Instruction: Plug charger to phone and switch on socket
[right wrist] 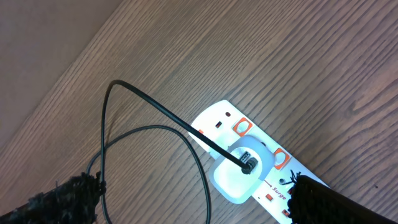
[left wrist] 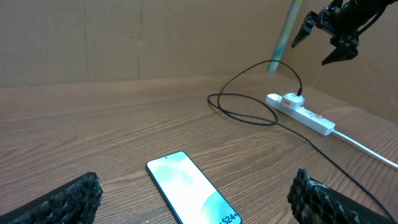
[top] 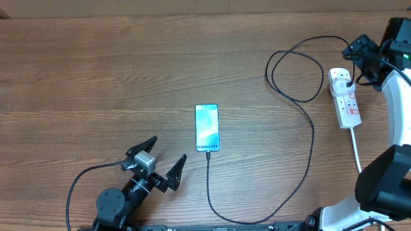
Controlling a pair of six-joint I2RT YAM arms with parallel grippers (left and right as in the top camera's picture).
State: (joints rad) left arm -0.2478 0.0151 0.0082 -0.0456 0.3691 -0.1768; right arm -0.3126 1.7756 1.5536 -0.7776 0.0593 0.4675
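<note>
On the wooden table [top: 96, 77]: left gripper [top: 169, 147] near the phone's lower left, spread wide, holding nothing. Right gripper [right wrist: 194, 186] poised over the socket [top: 347, 102] at far right, likewise spread and empty. At centre, the phone [top: 207, 127], face up, screen lit. Looping between them, the charger [top: 308, 128], its tip apparently already in the phone's lower edge, its far end in the white adapter [right wrist: 239, 168]. Likely at the switching step. Next, press one right fingertip squarely onto a red switch [right wrist: 280, 160] beside the adapter, clear of the cable.
</note>
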